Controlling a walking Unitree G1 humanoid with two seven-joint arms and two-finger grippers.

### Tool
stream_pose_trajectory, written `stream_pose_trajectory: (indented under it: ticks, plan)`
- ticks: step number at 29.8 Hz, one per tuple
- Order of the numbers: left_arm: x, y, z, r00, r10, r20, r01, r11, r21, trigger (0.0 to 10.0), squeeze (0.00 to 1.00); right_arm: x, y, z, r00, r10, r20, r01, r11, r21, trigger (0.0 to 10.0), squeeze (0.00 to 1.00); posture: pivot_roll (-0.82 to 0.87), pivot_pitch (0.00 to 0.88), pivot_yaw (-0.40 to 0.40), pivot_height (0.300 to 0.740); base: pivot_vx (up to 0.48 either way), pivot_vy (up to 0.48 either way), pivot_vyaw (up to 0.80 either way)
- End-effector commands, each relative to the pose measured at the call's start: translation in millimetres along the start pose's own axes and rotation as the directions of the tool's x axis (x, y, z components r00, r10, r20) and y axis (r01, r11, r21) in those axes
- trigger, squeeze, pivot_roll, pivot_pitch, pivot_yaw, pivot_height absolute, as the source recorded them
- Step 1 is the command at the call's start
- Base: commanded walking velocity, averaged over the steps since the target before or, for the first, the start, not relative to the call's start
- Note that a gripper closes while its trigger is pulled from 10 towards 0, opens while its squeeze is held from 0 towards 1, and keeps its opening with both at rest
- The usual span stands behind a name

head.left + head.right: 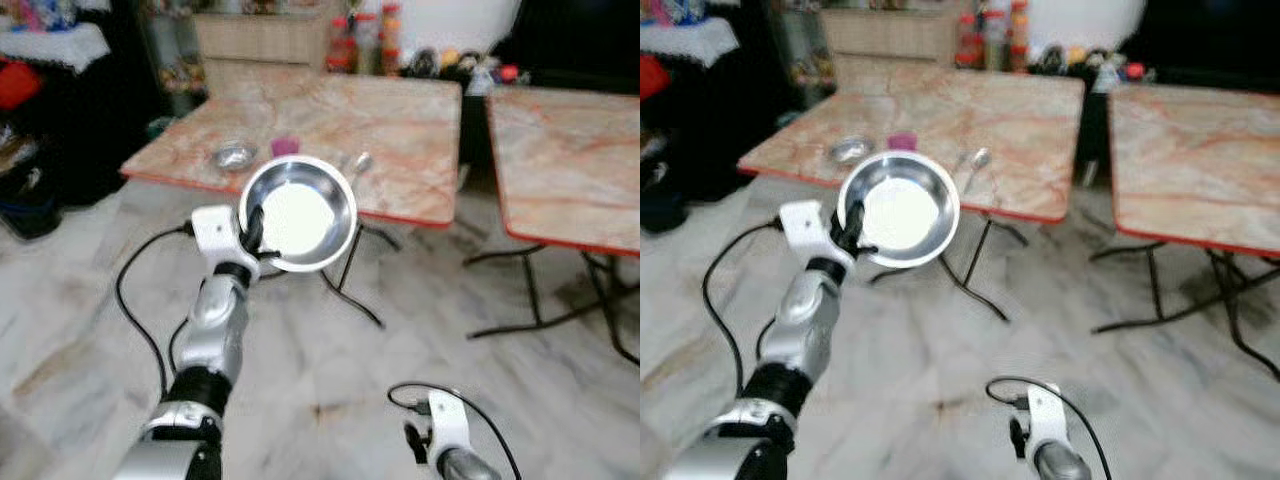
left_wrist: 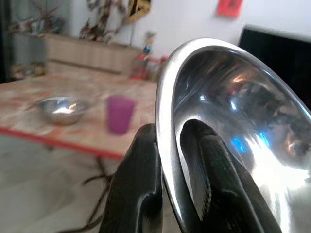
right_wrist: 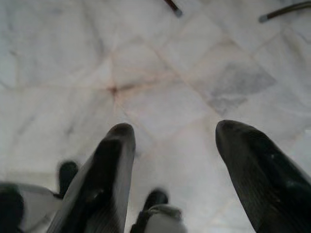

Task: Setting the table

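The left gripper (image 1: 252,232) is raised in front of the robot, its two black fingers (image 2: 141,194) pinched onto the rim of a large, round, polished stainless-steel bowl (image 1: 298,212), one finger on the outer wall and one inside. The bowl is held up in the air on edge, its shiny hollow facing the head camera, with bright glare across its smooth inner surface. It hangs over the floor just short of the near edge of the table.

Beyond it stands a square folding table (image 1: 400,130) with a glossy pinkish marble-pattern top, a red edge and thin black crossed legs. On its near left part rest a small shallow steel bowl (image 1: 233,155), a small purple plastic cup (image 1: 285,146) just beside it, and a metal spoon (image 1: 358,163) lying flat further right. A second table (image 1: 570,160) of the same pattern stands apart to the right, with a narrow gap between the two.

The right gripper (image 3: 175,160) hangs low by the robot's side, its tapered black fingers spread well apart with nothing between them, pointing down at the pale grey-white marble tile floor (image 3: 160,73). A black cable loops from each wrist.

At the far end, blurred bottles and jars (image 1: 362,45) crowd against a light wall.
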State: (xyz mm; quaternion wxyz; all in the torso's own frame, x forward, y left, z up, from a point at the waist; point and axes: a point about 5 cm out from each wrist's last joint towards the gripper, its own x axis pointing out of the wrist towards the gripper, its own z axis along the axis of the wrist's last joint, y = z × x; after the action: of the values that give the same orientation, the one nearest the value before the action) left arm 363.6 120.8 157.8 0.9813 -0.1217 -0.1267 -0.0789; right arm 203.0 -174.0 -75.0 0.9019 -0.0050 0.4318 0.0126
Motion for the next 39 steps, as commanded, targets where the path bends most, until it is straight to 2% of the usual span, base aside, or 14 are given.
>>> stream_pose_trajectory:
  ticks: [1,13,33,39]
  plan:
    - [-0.7,0.1,-1.5,1.0,-0.011,-0.01,0.011,1.0,0.019,10.0,0.0,1.1,-3.0,8.6,1.0,-0.009,0.025,0.009,1.0,-0.001,10.0,0.0,0.07,0.017,0.005,0.715,0.33,0.0,0.0]
    - [-1.9,-1.2,-2.7,0.999,-0.031,-0.019,0.031,0.999,0.025,10.0,0.0,0.3,-2.2,4.1,1.0,-0.011,0.019,0.011,1.0,0.007,10.0,0.0,0.06,0.031,0.007,0.715,0.336,0.0,0.0]
    - [-0.7,-5.0,-3.1,0.999,-0.045,-0.02,0.046,0.999,0.019,10.0,0.0,0.9,-1.8,8.4,0.999,-0.003,0.034,0.003,1.0,0.01,10.0,0.0,0.07,0.032,-0.004,0.715,0.34,0.0,0.0]
    - [-1.2,-6.3,-3.0,0.999,-0.032,-0.008,0.032,0.999,0.007,10.0,0.0,1.2,-5.2,11.8,0.999,0.005,0.035,-0.004,1.0,-0.03,10.0,0.0,0.07,0.032,-0.036,0.715,0.341,0.0,0.0]
